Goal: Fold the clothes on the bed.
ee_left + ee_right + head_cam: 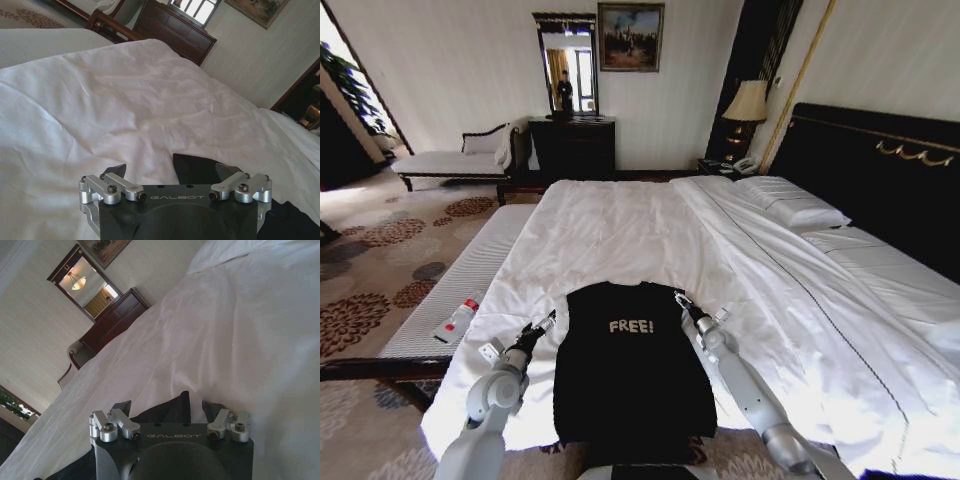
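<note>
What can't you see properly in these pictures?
- Left gripper fingers below the tips: left wrist view, its own black body hides them.
- Right gripper fingers below the tips: right wrist view, same reason.
- T-shirt hem: head view, cut off near the bottom edge.
- Small object on the bench: too small to identify.

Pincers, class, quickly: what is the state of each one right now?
Left pincer: open, at a corner of the black T-shirt, holding nothing.
Right pincer: open, astride the T-shirt's edge, not yet closed on it.
</note>
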### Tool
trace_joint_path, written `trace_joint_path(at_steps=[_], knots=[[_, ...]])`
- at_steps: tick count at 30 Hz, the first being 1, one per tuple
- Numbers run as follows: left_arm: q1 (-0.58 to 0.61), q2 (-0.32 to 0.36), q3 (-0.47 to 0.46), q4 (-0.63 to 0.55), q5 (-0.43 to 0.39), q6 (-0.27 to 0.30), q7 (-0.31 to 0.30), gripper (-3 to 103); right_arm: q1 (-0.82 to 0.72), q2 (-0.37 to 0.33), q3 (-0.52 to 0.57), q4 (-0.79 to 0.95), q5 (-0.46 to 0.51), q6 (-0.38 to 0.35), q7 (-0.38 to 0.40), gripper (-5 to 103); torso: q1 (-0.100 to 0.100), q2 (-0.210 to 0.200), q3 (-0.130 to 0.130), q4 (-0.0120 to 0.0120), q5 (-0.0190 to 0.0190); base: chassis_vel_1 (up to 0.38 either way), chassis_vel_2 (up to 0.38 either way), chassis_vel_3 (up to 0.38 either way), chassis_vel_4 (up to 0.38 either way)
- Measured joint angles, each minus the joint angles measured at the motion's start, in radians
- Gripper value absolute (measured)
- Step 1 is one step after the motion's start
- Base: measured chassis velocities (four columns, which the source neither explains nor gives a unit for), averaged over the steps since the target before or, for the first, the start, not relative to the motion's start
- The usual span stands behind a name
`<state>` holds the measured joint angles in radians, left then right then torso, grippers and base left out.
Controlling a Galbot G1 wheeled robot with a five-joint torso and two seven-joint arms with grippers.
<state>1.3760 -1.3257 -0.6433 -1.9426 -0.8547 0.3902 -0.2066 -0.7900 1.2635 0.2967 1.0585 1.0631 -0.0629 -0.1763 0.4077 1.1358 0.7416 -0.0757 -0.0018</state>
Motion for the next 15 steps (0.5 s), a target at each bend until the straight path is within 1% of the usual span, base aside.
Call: trace_joint_path(at_steps=[2,3,4,5,8,9,12,14,15], knots=[[-0.005,-0.005,0.003,0.005,0.000,0.000,0.000,100,0.003,0.000,-0.001,-0.001,0.000,0.001,-0.001,70,0.000,0.000,0.000,0.0000,0.0000,0.000,0.000,0.000,0.000],[-0.008,-0.006,0.004,0.007,0.000,0.000,0.000,100,0.003,0.000,-0.001,-0.002,0.000,0.001,-0.002,70,0.000,0.000,0.000,0.0000,0.0000,0.000,0.000,0.000,0.000],[-0.014,-0.008,0.007,0.010,0.000,0.000,0.000,100,0.003,0.000,-0.002,-0.003,0.000,0.003,-0.005,65,0.000,0.000,0.000,-0.0001,0.0000,0.000,0.000,0.000,0.000],[-0.014,-0.008,0.007,0.010,0.000,0.000,0.000,100,0.003,0.000,-0.002,-0.003,0.000,0.003,-0.005,65,0.000,0.000,0.000,-0.0001,0.0000,0.000,0.000,0.000,0.000],[-0.029,-0.008,0.012,0.017,0.001,0.000,0.000,100,0.004,0.002,-0.002,-0.008,-0.003,0.005,-0.009,48,0.000,0.000,0.000,-0.0001,0.0000,0.000,0.000,0.000,0.000],[-0.029,-0.008,0.012,0.017,0.001,0.000,0.000,100,0.004,0.002,-0.002,-0.008,-0.003,0.005,-0.009,48,0.000,0.000,0.000,-0.0001,0.0000,0.000,0.000,0.000,0.000],[-0.044,-0.004,0.015,0.023,-0.001,0.001,-0.001,100,0.004,0.003,-0.001,-0.018,-0.009,0.010,-0.015,32,0.000,0.000,0.000,-0.0001,0.0001,0.000,0.000,0.000,0.000],[-0.046,-0.003,0.016,0.024,-0.002,0.002,-0.002,100,0.004,0.003,-0.001,-0.020,-0.010,0.011,-0.016,32,0.000,0.000,0.000,-0.0001,0.0001,0.000,0.000,0.000,0.000],[-0.048,-0.002,0.017,0.027,-0.002,0.002,-0.002,100,0.005,0.003,0.000,-0.021,-0.011,0.011,-0.017,27,0.000,0.000,0.000,-0.0001,0.0001,0.000,0.000,0.000,0.000]])
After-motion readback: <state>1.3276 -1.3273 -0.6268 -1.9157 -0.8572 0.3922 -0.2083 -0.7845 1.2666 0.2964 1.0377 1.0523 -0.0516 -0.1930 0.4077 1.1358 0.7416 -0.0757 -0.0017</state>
